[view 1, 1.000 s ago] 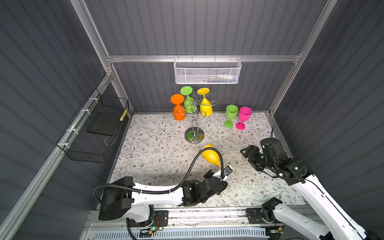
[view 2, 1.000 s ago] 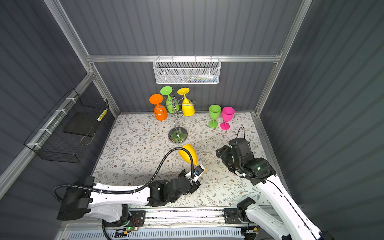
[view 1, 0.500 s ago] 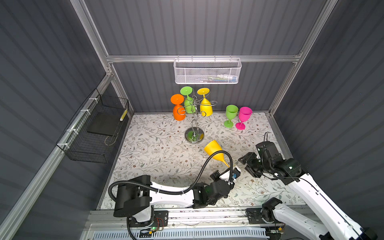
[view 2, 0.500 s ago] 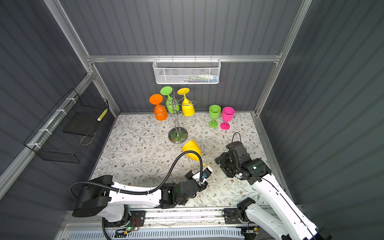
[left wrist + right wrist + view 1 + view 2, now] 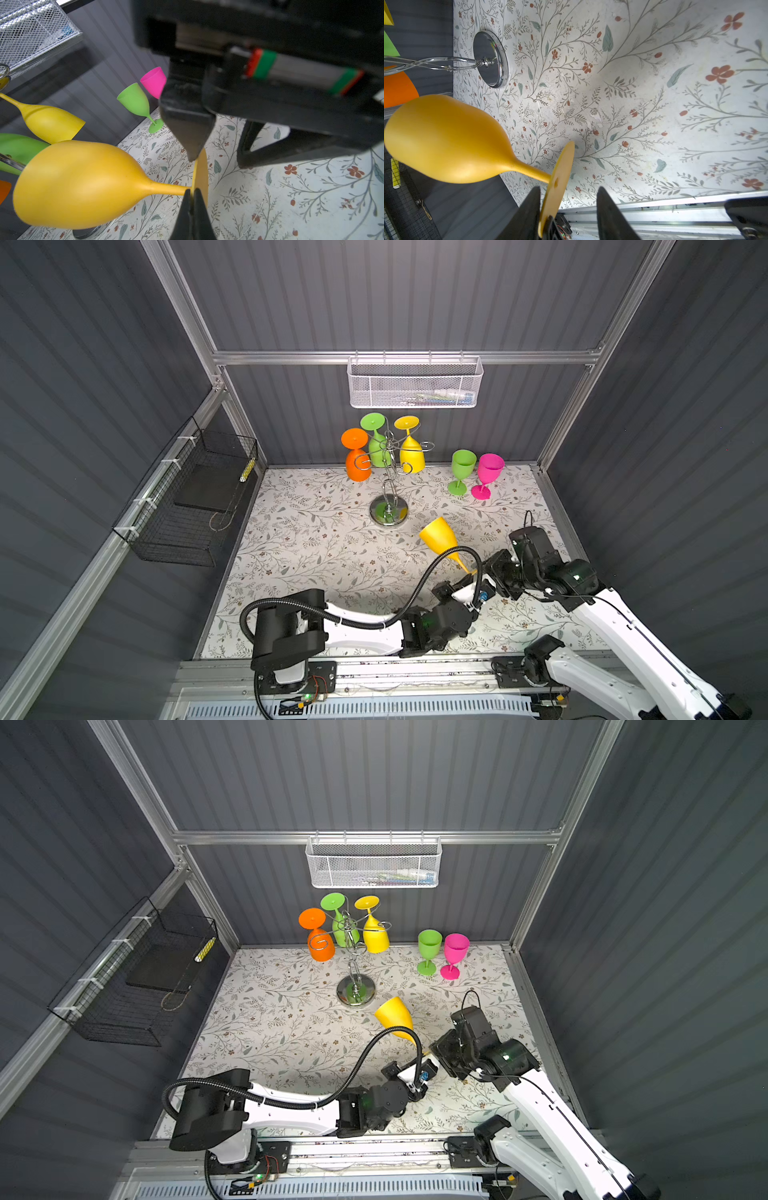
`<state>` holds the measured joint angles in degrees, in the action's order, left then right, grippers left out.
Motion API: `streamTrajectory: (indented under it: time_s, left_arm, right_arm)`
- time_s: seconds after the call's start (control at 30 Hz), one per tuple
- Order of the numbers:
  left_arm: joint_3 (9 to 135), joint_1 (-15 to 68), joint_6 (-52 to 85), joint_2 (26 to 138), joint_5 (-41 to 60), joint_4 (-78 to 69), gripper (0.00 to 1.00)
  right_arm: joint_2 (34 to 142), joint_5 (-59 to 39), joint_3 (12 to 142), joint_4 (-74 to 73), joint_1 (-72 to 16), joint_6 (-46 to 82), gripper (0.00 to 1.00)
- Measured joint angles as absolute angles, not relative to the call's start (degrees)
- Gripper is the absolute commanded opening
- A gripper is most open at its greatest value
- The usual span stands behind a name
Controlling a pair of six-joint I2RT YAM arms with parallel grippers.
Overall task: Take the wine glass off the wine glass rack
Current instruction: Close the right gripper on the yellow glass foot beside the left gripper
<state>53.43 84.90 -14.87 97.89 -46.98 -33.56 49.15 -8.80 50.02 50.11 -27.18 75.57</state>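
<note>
Currently, at the near edge of the surface (image 5: 316, 556), the left fingers (image 5: 184, 212) are pressing together on the rim of the round foot of the wine glass (image 5: 438, 536), pinching it from both faces. The wine glass, amber yellow, is hanging in the air on a slant, with its foot toward the arms and its bowl pointing toward the back. It is touching neither the surface nor the wine glass rack (image 5: 389, 511). The right fingers (image 5: 527, 209) are standing spread on either side of the same foot. One is lying close against the disc and its partner is standing well apart from it, so they are not clamping it. In the left wrist view, one right fingertip is meeting the foot's edge opposite the left grip.

Just beyond the bowl, the wine glass rack is standing upright on its shiny disc base, apart from the held glass. Three glasses are hanging upside down from its curled arms: an orange glass (image 5: 358, 466), a lime glass (image 5: 377, 450) and a yellow glass (image 5: 411, 455). To the right of the rack, nearer the back wall, a green goblet (image 5: 462, 464) and a pink goblet (image 5: 490, 467) are standing upright just beside each other. A black wire basket (image 5: 187, 506) is hanging on the left wall. A white mesh basket (image 5: 415, 385) is hanging high on the back wall.
</note>
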Motion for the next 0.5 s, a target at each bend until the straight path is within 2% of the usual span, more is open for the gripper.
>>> streamTrajectory:
  time_s: [0.5]
  left_arm:
    - [54.3,86.2,-17.9,99.2,-47.0,-36.0,0.0]
  right_arm:
    - [47.8,-8.5,48.4,48.1,-27.2,78.3,0.16]
